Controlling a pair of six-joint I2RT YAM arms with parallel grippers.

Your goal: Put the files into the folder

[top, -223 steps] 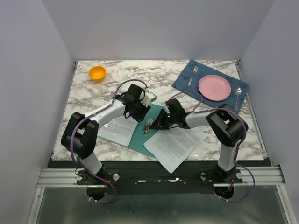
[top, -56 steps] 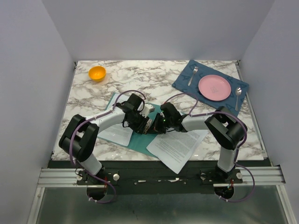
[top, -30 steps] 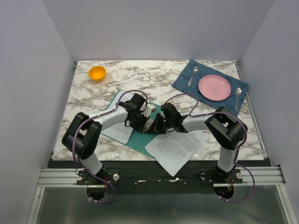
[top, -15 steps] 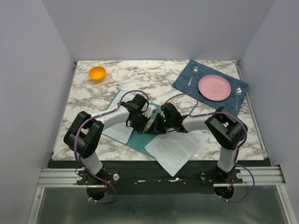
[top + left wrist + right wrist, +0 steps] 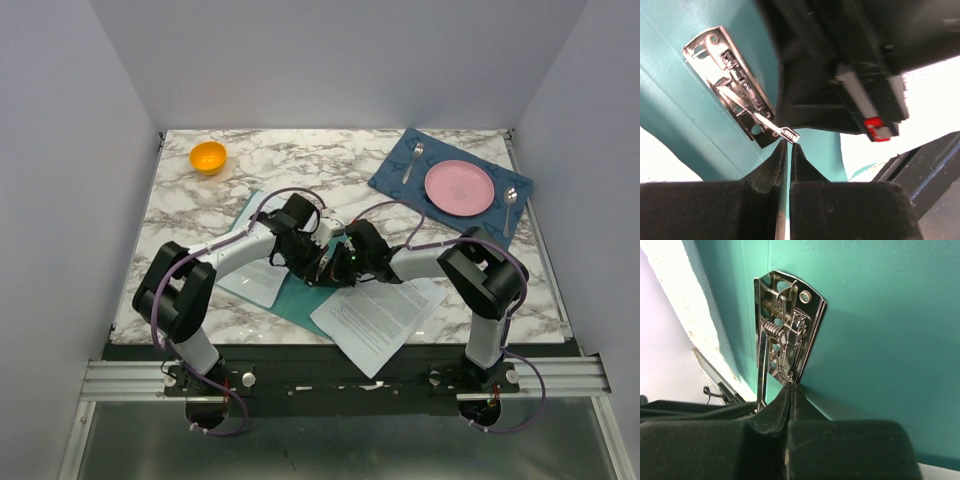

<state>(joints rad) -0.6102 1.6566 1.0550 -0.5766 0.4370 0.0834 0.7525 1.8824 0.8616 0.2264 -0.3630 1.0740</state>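
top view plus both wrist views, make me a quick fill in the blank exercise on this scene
The metal clip is fixed inside the teal ____. The left gripper and right gripper are both ____. The pink plate sits on a blue ____. The small bowl is coloured ____.
Missing words: folder; shut; placemat; orange.

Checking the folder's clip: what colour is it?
The clip is shiny silver; clearest in the right wrist view.

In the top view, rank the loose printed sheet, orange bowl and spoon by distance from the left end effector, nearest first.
1. Loose printed sheet, just front-right of the left end effector.
2. Orange bowl, far-left corner.
3. Spoon, far right side.
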